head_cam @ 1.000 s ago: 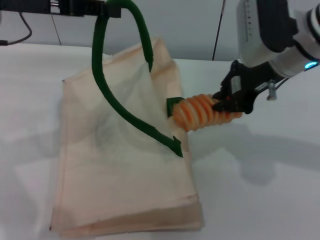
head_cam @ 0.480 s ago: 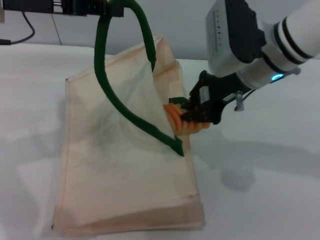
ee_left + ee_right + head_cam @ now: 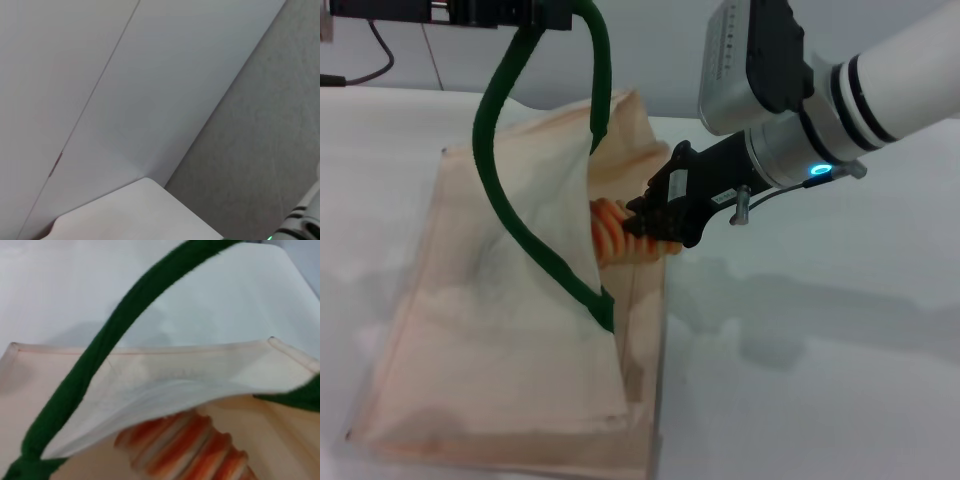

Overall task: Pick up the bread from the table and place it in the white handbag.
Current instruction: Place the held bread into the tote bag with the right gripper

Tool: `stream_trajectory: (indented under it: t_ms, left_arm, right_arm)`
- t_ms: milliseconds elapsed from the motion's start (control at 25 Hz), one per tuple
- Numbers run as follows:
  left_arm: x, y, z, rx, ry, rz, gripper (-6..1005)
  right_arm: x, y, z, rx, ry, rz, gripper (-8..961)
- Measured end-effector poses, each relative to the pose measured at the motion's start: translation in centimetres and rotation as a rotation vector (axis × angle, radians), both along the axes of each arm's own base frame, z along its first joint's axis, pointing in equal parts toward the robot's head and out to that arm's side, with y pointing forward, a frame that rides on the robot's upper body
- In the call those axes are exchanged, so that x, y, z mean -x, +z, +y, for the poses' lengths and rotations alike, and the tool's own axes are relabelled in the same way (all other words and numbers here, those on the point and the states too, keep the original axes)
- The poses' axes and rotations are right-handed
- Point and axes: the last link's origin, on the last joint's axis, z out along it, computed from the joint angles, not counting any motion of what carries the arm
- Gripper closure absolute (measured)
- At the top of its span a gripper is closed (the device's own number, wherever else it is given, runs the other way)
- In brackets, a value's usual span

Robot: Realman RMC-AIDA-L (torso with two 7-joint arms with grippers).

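Note:
The white handbag (image 3: pixel 490 360) lies flat on the white table (image 3: pixel 840 340). My left gripper (image 3: pixel 542 14), at the top edge of the head view, is shut on one dark green handle (image 3: pixel 490 190) and holds it up, so the bag's upper layer is lifted and its mouth is open. My right gripper (image 3: pixel 648 222) is shut on the bread (image 3: pixel 609 233), an orange and cream ribbed roll. The bread's far end sits inside the bag's mouth, under the raised fabric. The right wrist view shows the bread (image 3: pixel 186 450) below the lifted layer (image 3: pixel 165 380) and the handle (image 3: pixel 95 365).
A pale wall runs behind the table's far edge. A black cable (image 3: pixel 375 55) lies at the far left. The left wrist view shows only wall, grey floor, a table corner (image 3: pixel 135 210) and part of a robot arm. Bare tabletop spreads to the right of the bag.
My right gripper has moved left with the bread, from beside the bag's edge into its open mouth. The bag's upper layer has lifted and the bag has shifted left.

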Motion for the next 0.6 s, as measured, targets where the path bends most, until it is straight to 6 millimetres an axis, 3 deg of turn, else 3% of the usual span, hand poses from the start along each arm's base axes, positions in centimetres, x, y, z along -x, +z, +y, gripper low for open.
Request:
stream_trajectory:
  t_ms: [320,600]
  left_arm:
    - [-0.06,-0.09,0.0,0.001,-0.002,-0.002,860]
    - [-0.26,-0.19,0.06,0.003,-0.007,-0.004,860]
  right_arm:
    - [-1.22,-0.44,0.19,-0.021,-0.044,0.001,809]
    - [-0.69,-0.59,-0.22,0.009,-0.085,0.067,820]
